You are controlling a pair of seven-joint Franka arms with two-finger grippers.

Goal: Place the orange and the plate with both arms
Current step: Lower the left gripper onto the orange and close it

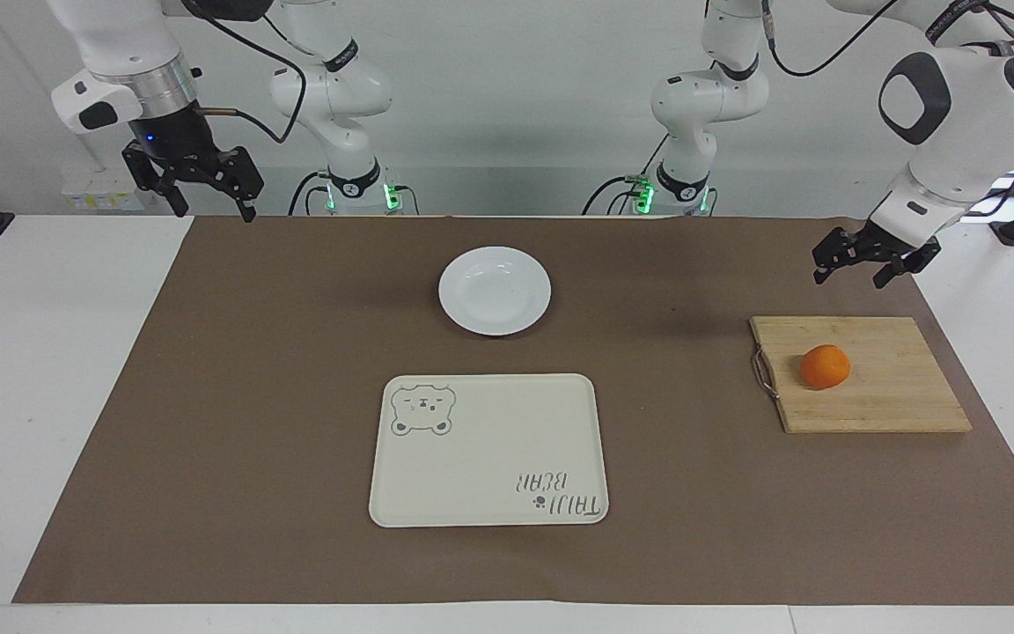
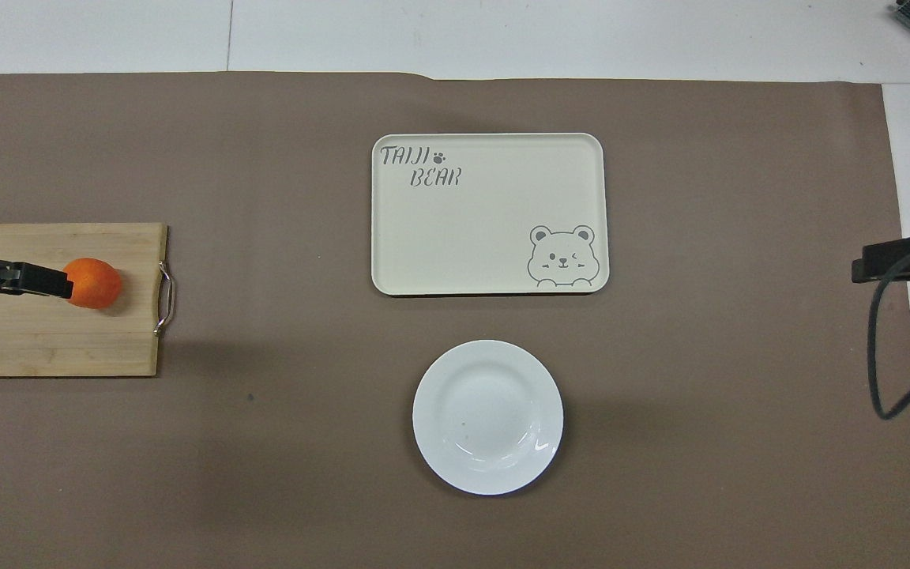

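Note:
The orange [image 1: 825,366] [image 2: 93,282] lies on a wooden cutting board [image 1: 894,396] [image 2: 28,340] toward the left arm's end of the table. My left gripper [image 1: 848,280] [image 2: 36,280] hangs open and empty in the air over the board, clear of the orange. In the overhead view its dark finger overlaps the orange's edge. The white plate [image 1: 495,291] [image 2: 487,417] sits empty mid-table, close to the robots. At the right arm's end of the table, my right gripper [image 1: 215,211] [image 2: 866,265] waits raised and open, holding nothing.
A cream tray with a bear drawing [image 1: 489,449] [image 2: 486,213] lies farther from the robots than the plate. A brown mat [image 1: 252,396] covers most of the white table. The board has a metal handle [image 1: 762,373] on the side toward the plate.

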